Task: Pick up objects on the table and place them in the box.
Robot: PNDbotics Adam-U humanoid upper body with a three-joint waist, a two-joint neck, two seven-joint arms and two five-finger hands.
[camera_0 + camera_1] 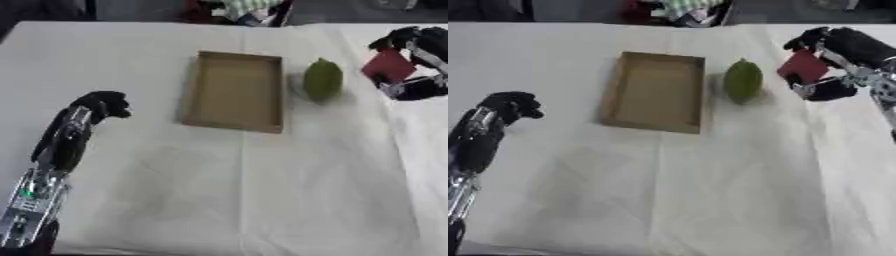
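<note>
The cardboard box (pixel 234 91) sits on the white worktop (pixel 262 190). Just right of it lies a green object (pixel 322 80). Further right, the right hand (pixel 846 55) has its fingers curled around a red object (pixel 802 66). Well left of the box, the left hand (pixel 103 105) hangs with fingers curled, holding nothing.

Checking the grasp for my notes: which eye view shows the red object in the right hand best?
The right eye view: the red object and right hand sit well inside the picture. The left eye view shows the same, crowded against its right edge.
</note>
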